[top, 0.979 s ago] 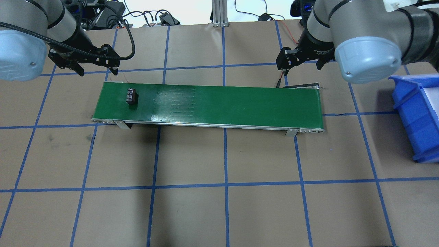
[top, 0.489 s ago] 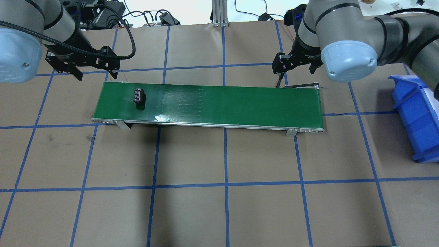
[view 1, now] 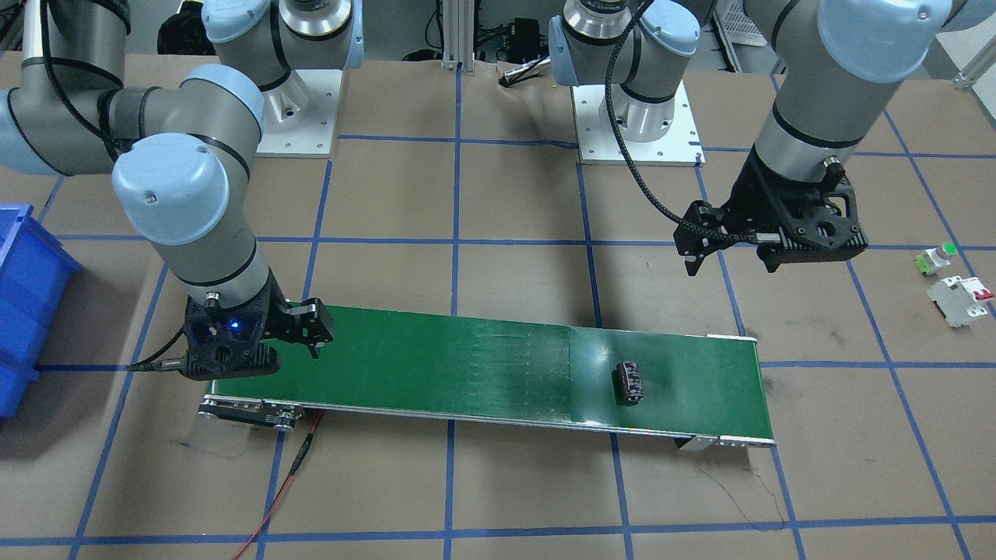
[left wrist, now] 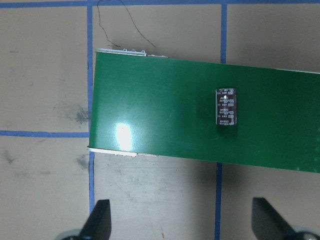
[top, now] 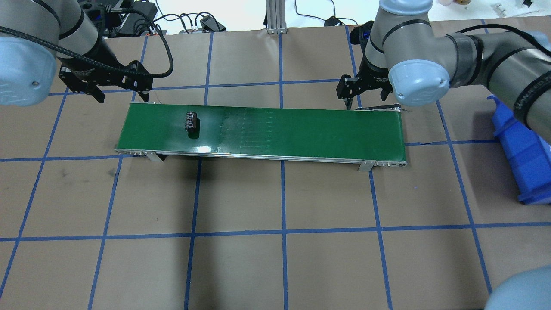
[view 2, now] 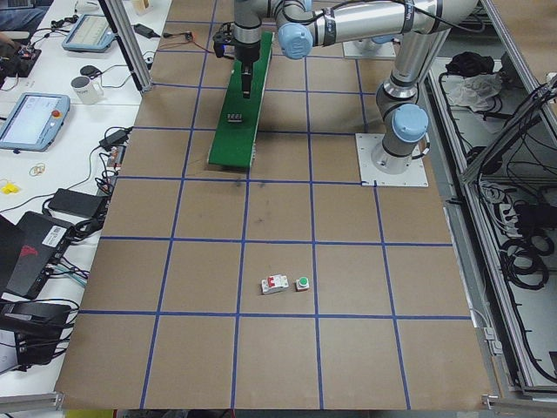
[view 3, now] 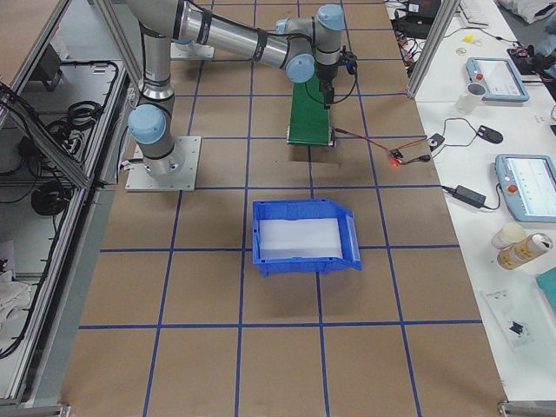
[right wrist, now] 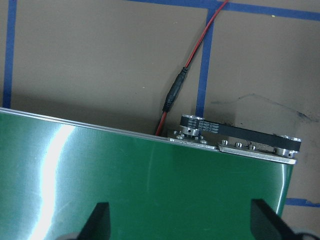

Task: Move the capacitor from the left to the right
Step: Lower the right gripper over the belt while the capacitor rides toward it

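The capacitor (top: 190, 121), a small dark cylinder, lies on its side on the green conveyor belt (top: 301, 129) near the belt's left end. It also shows in the front view (view 1: 629, 382) and the left wrist view (left wrist: 226, 107). My left gripper (top: 120, 88) is open and empty. It hovers beyond the belt's far left corner, apart from the capacitor; its fingertips (left wrist: 100, 217) show at the bottom of the left wrist view. My right gripper (top: 365, 92) is open and empty above the far edge of the belt's right end (right wrist: 240, 145).
A blue bin (top: 523, 142) stands on the table to the right of the belt. A white breaker (view 1: 959, 299) and a green-capped push button (view 1: 938, 258) lie far to the left of the belt. A red cable (right wrist: 200, 50) runs from the belt's right end.
The capacitor has moved rightwards along the belt. My right arm has swung left and closer to the belt's right end. The left gripper has barely moved.
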You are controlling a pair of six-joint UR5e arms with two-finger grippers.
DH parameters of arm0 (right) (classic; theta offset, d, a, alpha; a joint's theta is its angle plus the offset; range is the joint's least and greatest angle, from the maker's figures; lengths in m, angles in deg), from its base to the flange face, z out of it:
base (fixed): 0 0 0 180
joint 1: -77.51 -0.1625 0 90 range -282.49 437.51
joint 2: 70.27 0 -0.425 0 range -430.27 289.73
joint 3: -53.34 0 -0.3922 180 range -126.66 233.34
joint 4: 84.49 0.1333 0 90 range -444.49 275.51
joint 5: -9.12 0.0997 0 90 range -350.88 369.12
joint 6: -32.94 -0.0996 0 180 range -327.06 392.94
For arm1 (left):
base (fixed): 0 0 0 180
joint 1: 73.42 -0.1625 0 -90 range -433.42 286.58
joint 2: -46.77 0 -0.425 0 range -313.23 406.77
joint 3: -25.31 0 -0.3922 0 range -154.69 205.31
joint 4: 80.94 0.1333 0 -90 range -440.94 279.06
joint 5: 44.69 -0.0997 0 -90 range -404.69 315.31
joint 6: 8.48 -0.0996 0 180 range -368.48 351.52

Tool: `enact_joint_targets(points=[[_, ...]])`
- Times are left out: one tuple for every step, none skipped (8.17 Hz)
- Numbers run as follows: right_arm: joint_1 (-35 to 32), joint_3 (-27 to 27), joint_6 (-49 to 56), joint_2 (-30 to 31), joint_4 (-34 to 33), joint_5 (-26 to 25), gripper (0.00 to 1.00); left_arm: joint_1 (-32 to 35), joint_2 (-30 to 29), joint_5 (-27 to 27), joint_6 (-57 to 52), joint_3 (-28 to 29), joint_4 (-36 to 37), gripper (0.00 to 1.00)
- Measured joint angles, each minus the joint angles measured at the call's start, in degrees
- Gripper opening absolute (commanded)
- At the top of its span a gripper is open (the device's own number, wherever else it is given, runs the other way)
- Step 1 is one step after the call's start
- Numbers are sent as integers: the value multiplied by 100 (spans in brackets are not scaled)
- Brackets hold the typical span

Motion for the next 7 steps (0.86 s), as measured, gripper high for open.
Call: enact_joint_targets(points=[[1,0,-116,-47,-16,11,99,1,10,17,3,10,-48,100],[1,-2,-204,-80,-18,124,99,1,21,26,6,16,-109,100],[5,-15,-243,-101,-22,332,99,2,38,27,8,8,-159,100],[32,-35,-233,-116,-61,491,99,2,41,36,12,3,-179,100],[95,-51,-216,-139,-167,590,100,6,46,27,15,-1,-188,100],[166,-59,-202,-199,-370,705,100,5,53,9,16,-11,-197,100],[213,-66,-196,-268,-596,781,100,3,59,-5,13,-21,-201,100]])
